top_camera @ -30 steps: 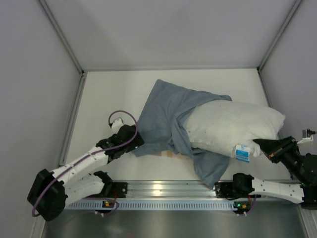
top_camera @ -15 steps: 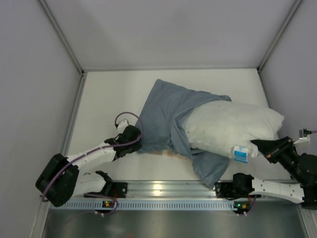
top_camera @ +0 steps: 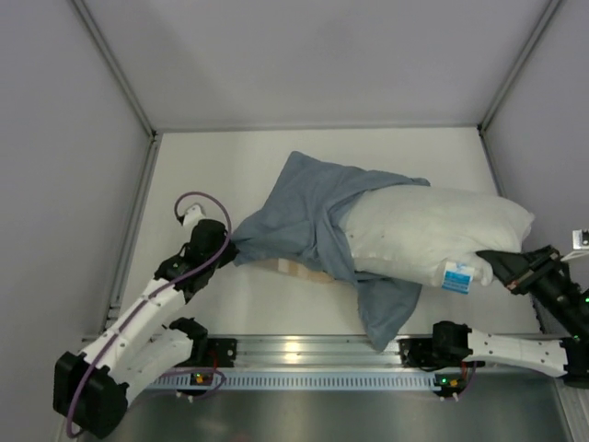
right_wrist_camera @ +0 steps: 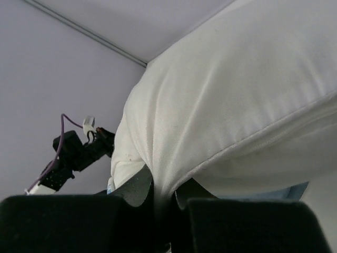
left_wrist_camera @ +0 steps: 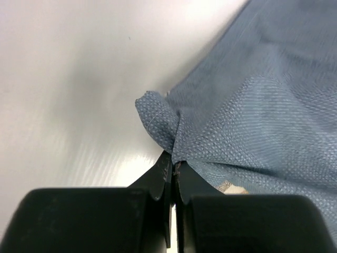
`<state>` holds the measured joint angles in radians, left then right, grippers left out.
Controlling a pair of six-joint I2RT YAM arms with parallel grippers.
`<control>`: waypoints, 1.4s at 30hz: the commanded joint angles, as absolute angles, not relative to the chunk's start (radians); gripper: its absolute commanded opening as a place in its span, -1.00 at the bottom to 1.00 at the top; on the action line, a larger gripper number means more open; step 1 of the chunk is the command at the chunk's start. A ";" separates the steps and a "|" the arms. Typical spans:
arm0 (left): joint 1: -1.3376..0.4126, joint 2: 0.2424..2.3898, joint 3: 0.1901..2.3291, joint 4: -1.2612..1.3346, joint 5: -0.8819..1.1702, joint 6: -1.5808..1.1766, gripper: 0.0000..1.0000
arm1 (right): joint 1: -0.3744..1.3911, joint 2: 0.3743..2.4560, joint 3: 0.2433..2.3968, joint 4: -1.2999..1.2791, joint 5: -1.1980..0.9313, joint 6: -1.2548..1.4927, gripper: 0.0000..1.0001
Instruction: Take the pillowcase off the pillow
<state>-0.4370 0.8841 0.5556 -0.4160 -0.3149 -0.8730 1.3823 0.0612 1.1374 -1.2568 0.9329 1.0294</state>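
Left tool [left_wrist_camera: 172,171]: jaws closed almost to touching, pinching a small bunched corner of the pillowcase [top_camera: 304,207] at its end farthest from the pillow [top_camera: 433,230].
Right tool [right_wrist_camera: 163,192]: jaws closed on a fold of the pillow's seamed edge, just beside the blue label [top_camera: 456,276].

Position: the pillow's labelled end is held up well above the tabletop [top_camera: 212,166]. Most of its white body is bare. Only the end opposite the label sits inside the cloth, and a flap of cloth trails out from under the pillow's near side.

Orientation: the pillow's long axis runs side to side across the tabletop, labelled end toward the right tool. The pillowcase lies roughly along the same line, with its open mouth toward the label and its closed end away from it.

Risks (judgement):
- The left pinch holds very little cloth, so a hard pull could slip it free.
- The flap trapped under the pillow could drag the pillow along instead of sliding off.
- If the right grip on the seam gives, the two would move together and not separate.
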 commanded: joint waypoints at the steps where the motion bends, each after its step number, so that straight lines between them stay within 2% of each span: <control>1: -0.416 0.735 0.653 -0.602 -0.423 -0.812 -1.00 | 1.365 0.009 1.236 -1.057 0.983 0.885 -1.00; 4: -0.414 0.657 0.766 -0.753 -0.504 -0.799 -1.00 | 1.362 -0.027 1.273 -1.040 0.982 0.848 -1.00; 9: -0.413 0.575 0.882 -0.830 -0.505 -0.812 -1.00 | 1.358 -0.069 1.322 -1.043 0.992 0.818 -1.00; 22: -0.416 0.643 1.419 -1.084 -0.752 -0.640 -1.00 | 1.356 -0.113 1.399 -1.104 1.028 0.825 -1.00; 34: -0.459 0.618 1.516 -1.178 -0.922 -0.626 -1.00 | 1.338 -0.115 1.499 -1.226 1.104 0.873 -1.00; 42: -0.630 0.581 1.607 -1.313 -1.104 -0.747 -1.00 | 1.319 -0.114 1.582 -1.287 1.126 0.874 -1.00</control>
<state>-0.5800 0.6258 1.5364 -1.2476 -0.8391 -0.6891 1.3743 0.0353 1.5055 -1.2926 0.9737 0.8940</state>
